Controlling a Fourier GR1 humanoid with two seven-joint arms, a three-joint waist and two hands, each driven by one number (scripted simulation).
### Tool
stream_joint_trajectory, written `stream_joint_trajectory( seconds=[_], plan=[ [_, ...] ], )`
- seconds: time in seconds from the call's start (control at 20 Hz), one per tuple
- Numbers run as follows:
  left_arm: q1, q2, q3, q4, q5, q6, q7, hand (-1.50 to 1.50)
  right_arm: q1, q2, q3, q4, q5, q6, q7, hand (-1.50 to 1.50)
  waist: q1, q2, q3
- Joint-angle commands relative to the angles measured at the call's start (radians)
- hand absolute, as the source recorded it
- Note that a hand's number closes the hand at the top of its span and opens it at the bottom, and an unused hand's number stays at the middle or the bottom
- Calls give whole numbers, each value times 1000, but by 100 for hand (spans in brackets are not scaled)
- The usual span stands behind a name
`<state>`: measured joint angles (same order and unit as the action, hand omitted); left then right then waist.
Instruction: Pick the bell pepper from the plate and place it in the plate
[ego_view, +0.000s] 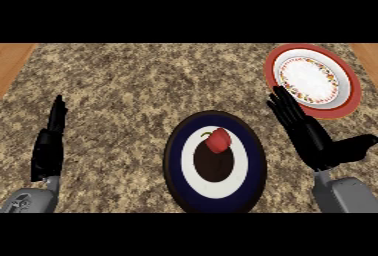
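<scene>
A red bell pepper (218, 140) lies on a dark blue plate (253, 165) with a white ring and a dark centre, at the counter's front middle. A second plate (347, 100), red-rimmed with a white flowered centre, sits at the back right. My right hand (306, 135) is open, fingers straight and pointing up-left, between the two plates; its fingertips (277, 95) lie just beside the red plate's left rim. It is to the right of the pepper and apart from it. My left hand (49, 147) rests open at the left, fingers up.
The counter's top (133, 90) is speckled brown granite. Wooden strips (13, 57) run along the far left and far right edges.
</scene>
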<state>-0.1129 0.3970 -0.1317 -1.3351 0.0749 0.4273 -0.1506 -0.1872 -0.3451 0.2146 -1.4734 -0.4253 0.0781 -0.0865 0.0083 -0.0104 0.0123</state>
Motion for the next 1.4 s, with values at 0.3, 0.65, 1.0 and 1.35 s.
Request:
stream_joint_trajectory(
  seconds=[0.3,0.65,1.0,1.35],
  plan=[
    [46,-127,-111,65,113,-149,163,0,-440,-313,34,-111,387,88,-28,150,7,-17,-52],
    [49,-203,-150,12,187,-217,261,0,-509,-39,-23,252,410,-74,-366,-150,33,23,-11],
    [100,-147,-104,-42,198,-255,295,0,-576,-155,7,266,503,79,-336,-150,8,12,-13],
    [107,-150,-80,-46,213,-250,308,0,-615,-284,199,125,688,238,-118,-150,-5,5,-14]
  ],
)
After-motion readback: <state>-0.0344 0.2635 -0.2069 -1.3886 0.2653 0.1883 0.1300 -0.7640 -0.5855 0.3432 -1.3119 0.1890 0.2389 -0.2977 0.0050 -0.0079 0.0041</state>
